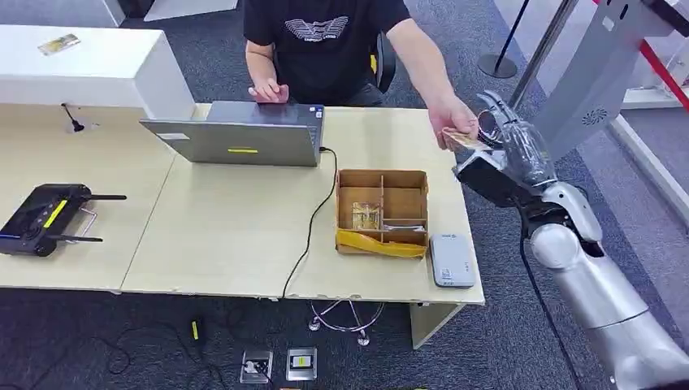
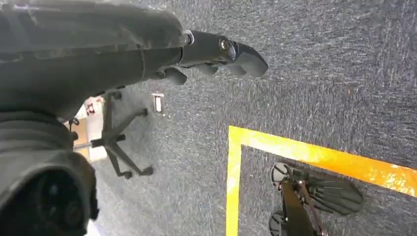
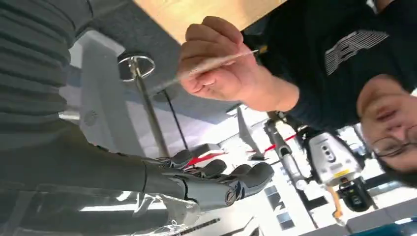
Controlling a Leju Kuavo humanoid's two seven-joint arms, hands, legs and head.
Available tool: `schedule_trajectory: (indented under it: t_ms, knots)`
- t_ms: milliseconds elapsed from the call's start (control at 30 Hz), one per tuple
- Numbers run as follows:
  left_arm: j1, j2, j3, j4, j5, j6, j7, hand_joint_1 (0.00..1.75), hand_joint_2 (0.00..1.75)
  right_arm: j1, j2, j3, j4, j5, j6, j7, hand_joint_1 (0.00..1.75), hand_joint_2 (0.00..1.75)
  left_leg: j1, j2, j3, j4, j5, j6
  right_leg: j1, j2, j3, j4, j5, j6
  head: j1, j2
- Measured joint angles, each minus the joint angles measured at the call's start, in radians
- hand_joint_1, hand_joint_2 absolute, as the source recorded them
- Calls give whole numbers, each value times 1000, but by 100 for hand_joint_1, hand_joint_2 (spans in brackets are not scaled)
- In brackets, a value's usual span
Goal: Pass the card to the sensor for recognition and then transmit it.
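the card (image 1: 465, 139) is sitting pinched in the person's hand (image 1: 452, 123), held out past the table's far right corner toward the robot; in the right wrist view it is showing edge-on as a thin pale strip (image 3: 216, 64) between that person's fingers. the right hand (image 1: 520, 146) is moving just beside it, raised, fingers apart and holding nothing, not touching the card as far as i can tell. the left hand (image 2: 216, 51) is hanging over the carpet, fingers stretched out, empty. this is looking like the handover step: the robot is not taking the card.
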Motion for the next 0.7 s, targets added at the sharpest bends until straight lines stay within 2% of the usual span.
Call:
schedule_trajectory:
  t_ms: [167, 533, 567, 600, 700]
  knots:
    - [1, -3, -6, 0, 1, 10, 2, 0, 0, -8, 25, 30, 0, 23, -16, -8, 0, 175, 0, 1, 0, 0, 0, 0, 0, 1, -1, 0, 0, 0, 1, 0]
    - [1, -6, -13, 0, 3, 19, 8, 0, 0, -11, 43, 52, 0, 39, -34, -12, 0, 175, 0, 1, -1, 0, 0, 0, 0, 1, -2, 0, 0, 0, 0, 0]
    - [1, -7, -13, 0, 3, 19, 8, 0, 0, -11, 45, 53, 0, 40, -34, -12, 162, 175, 0, 1, -1, 0, 0, 0, 0, 1, -2, 0, 0, 0, 1, 0]
    - [2, -8, -13, 0, 3, 19, 8, 0, 0, -11, 46, 53, 0, 41, -34, -12, 175, 175, 0, 1, -1, 0, 0, 0, 0, 1, -2, 0, 0, 0, 0, 0]
    - [1, -10, -13, 0, 3, 19, 7, 0, 0, -11, 48, 53, 2, 47, -37, -18, 175, 175, 0, 1, -1, 0, 0, 0, 0, 1, -2, 0, 0, 0, 0, 0]
